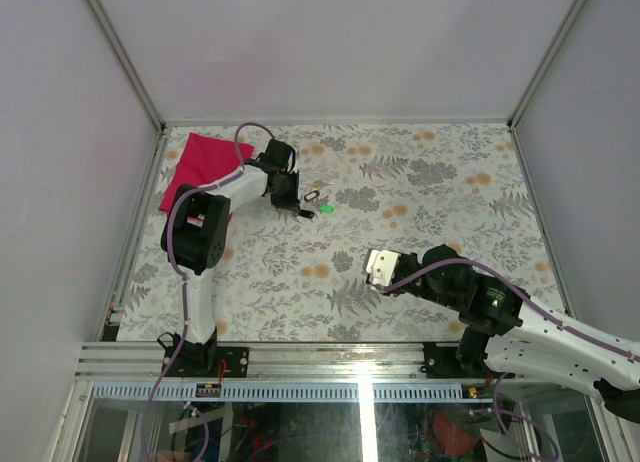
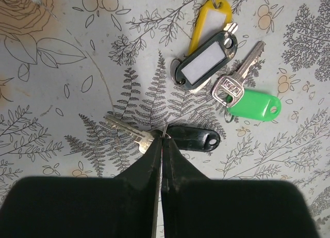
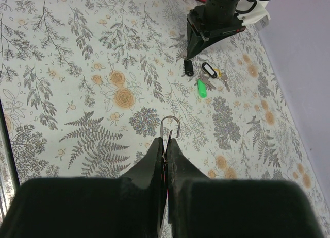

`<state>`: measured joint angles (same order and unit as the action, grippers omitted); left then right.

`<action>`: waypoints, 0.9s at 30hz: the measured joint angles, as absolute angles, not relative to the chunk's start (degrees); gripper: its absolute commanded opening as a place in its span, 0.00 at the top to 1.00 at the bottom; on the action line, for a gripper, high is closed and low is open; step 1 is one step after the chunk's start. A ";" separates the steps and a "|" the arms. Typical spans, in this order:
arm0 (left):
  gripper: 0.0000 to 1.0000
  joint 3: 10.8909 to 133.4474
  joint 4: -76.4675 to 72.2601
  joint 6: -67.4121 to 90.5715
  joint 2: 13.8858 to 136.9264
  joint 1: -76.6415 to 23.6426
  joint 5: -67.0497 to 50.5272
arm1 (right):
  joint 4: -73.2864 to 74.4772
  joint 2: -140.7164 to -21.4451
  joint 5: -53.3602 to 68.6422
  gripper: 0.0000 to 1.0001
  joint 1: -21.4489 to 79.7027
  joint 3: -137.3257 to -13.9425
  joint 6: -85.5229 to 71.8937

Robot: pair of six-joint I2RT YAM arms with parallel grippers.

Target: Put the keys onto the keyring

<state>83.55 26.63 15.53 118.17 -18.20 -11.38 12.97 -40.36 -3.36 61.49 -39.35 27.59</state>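
Keyring (image 3: 170, 125) in tight right fingers (image 3: 152, 163), black-tagged key (image 2: 126, 129) in tight left fingers (image 2: 148, 168); white label (image 2: 206, 62) blank.

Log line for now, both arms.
left gripper: shut on black-tagged key | right gripper: shut on keyring | other keys: on table | nothing threaded yet

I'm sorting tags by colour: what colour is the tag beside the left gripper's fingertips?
The tag is black, seen best in the left wrist view.

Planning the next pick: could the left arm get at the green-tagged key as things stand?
Probably yes: the green-tagged key lies uncovered just beyond the left fingers, nothing between. But they look shut on the black-tagged key, so that must be released first.
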 measured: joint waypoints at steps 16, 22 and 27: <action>1.00 76.60 25.36 10.35 95.72 -22.83 -8.62 | 11.60 -39.99 -2.48 1.00 61.49 -39.35 30.30; 1.00 71.83 24.47 4.23 84.60 -29.08 -12.75 | 11.35 -38.59 1.52 1.00 61.49 -39.31 34.06; 1.00 67.66 24.49 0.23 76.95 -33.06 -16.71 | 11.46 -37.56 4.67 1.00 61.49 -39.29 36.38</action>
